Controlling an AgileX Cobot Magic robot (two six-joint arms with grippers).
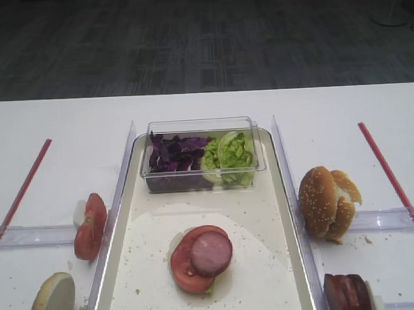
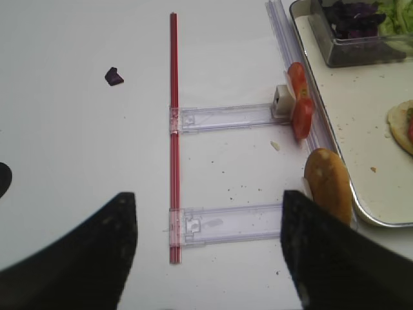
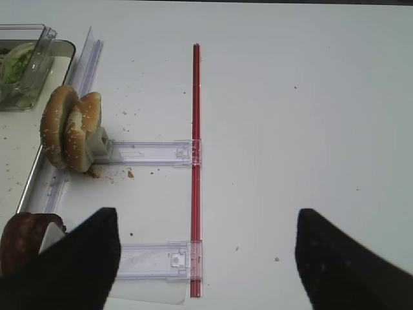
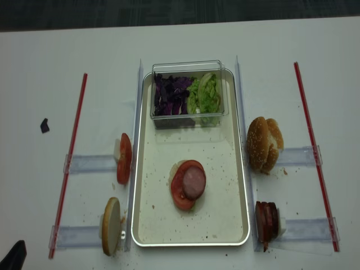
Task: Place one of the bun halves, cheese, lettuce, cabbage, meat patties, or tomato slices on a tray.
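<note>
Tray [image 1: 278, 193]: partial stack, one meat patty [image 1: 211, 253] on tomato slice [image 1: 187, 267].
Your right pincer [image 3: 206, 258] gapes wide, empty; bun halves [image 3: 71, 129] ahead-left of it, spare patties [image 3: 22, 242] beside its left finger, unplaced.

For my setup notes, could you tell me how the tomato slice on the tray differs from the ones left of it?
The tray tomato slice lies flat with a patty on top; the left tomato slices stand on edge, uncovered. The first sits inside the tray; the others rest outside, on the table. Both are glossy red rounds.
</note>
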